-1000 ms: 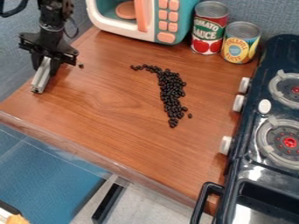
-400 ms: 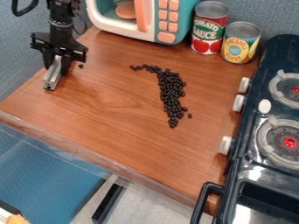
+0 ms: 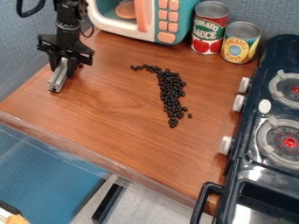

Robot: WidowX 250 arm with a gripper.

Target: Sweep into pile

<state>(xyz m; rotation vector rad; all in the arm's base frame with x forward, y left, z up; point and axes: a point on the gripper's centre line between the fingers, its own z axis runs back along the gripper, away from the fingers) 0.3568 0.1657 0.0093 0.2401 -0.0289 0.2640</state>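
I have the gripper (image 3: 62, 71) in the upper left, hanging over the surface (image 3: 111, 131), with the arm (image 3: 68, 22) above it cut off by the top edge. Its black fingers (image 3: 71, 68) are closed on a grey bar (image 3: 57, 78) that slants down toward the lower left; the bar's upper end is hidden between them, so I can't make out how deep the grip goes. The dark beans (image 3: 170, 89) lie near the middle of the surface in a bent band, a thin tail at the upper left and a thicker run going down. They crowd so closely there that I can't count them. One stray bean (image 3: 189, 116) sits just right of the band's lower end, and a small dark speck (image 3: 81, 65) shows just beside the gripper, too small for me to identify for sure. Behind the beans, the toy microwave (image 3: 166, 22) is cut off at the top, with a pinkish disc (image 3: 125, 9) partly covered by its door handle (image 3: 140, 15). Right of it, the red can (image 3: 209, 28) stands beside the yellow can (image 3: 241, 42). The toy stove (image 3: 257, 157) runs out of sight on the right.
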